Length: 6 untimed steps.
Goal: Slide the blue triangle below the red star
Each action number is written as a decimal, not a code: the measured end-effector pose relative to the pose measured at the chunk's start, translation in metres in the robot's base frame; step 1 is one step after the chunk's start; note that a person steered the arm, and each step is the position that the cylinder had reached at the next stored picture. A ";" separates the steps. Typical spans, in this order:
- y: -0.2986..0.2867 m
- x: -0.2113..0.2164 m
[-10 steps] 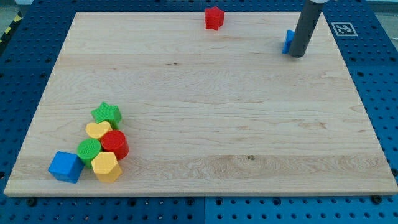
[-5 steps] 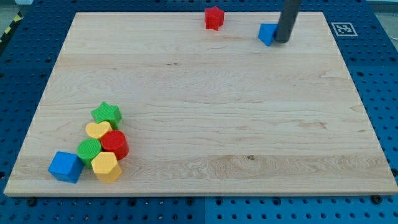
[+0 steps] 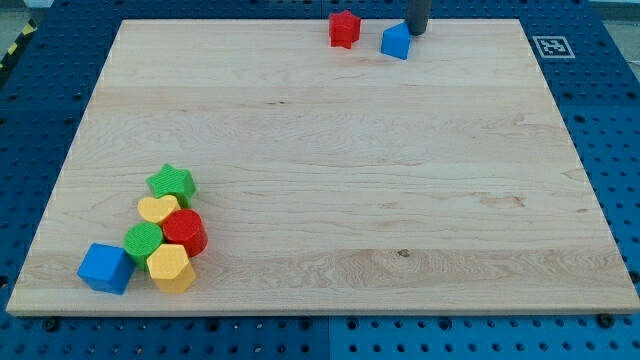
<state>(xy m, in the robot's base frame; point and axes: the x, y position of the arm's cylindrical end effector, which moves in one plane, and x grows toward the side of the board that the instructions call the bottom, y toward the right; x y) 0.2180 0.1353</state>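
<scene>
Small blue triangle block [image 3: 396,41] is found just right of small red star block [image 3: 344,28], tip [image 3: 416,32] set against its upper-right; placement below the star is judged outstanding.

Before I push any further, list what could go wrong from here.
1. The blue triangle sits beside the red star, toward the view's right, not below it. My tip is at its upper right, so pushing leftward could knock the star.
2. Both blocks lie near the table's top edge; a bumped star might slide off.
3. An off-centre push may spin the triangle away from my tip.
</scene>
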 end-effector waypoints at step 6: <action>-0.018 0.045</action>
<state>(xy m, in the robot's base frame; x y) 0.2630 0.1175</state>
